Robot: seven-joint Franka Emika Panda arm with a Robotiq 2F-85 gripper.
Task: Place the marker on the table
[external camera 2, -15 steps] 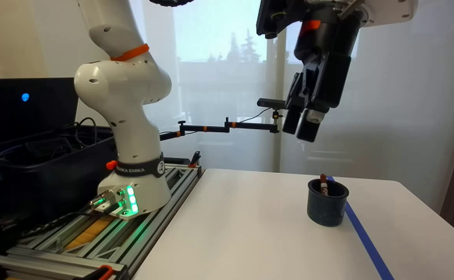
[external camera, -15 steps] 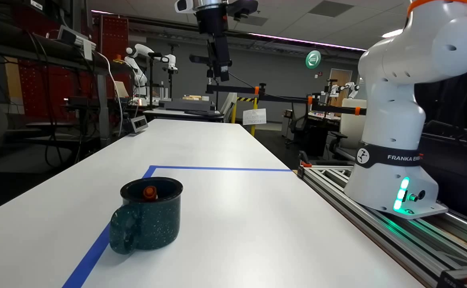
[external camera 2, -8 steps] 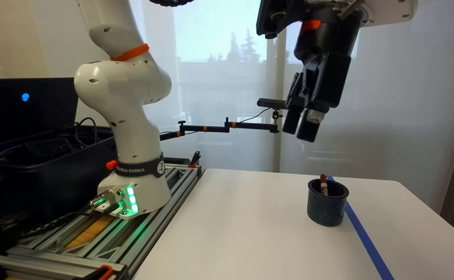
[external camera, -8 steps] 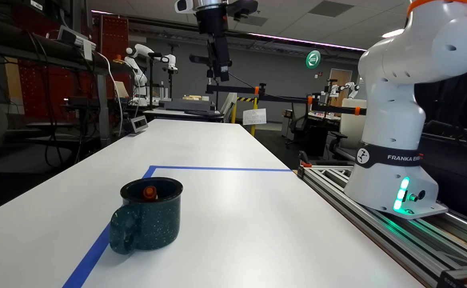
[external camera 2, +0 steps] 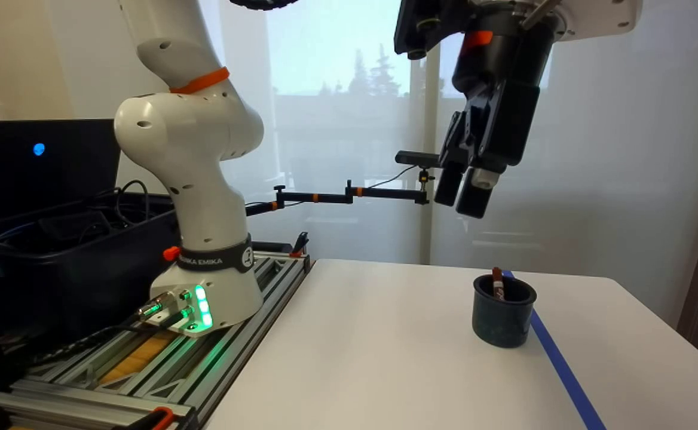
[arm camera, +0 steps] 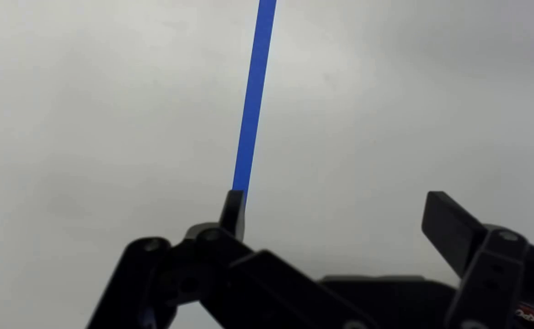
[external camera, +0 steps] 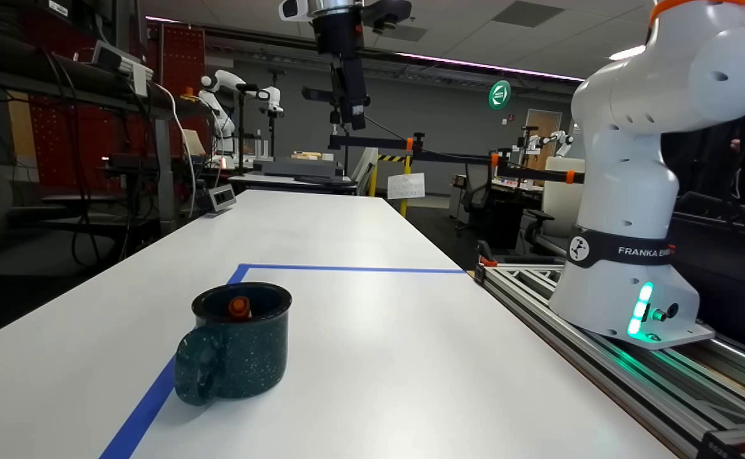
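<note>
Likely at the reach for the marker (external camera 2: 498, 285), with the hand (arm camera: 335, 203) wide and holding nothing.

Left to right in an exterior view: has white counter (external camera 2: 373, 334) low and left of the hand; comes to an upright dark mug (external camera 2: 502, 322), below the hand and slightly right, with the marker leaning inside, red-brown end just above the rim; ends at blue tape (external camera 2: 564, 370), farther right. Shows nothing else in the mug, though without a sight of its bottom. Probably calls next for lowering over the mug, pinching the exposed end, lifting clear and laying the marker on the counter.
</note>
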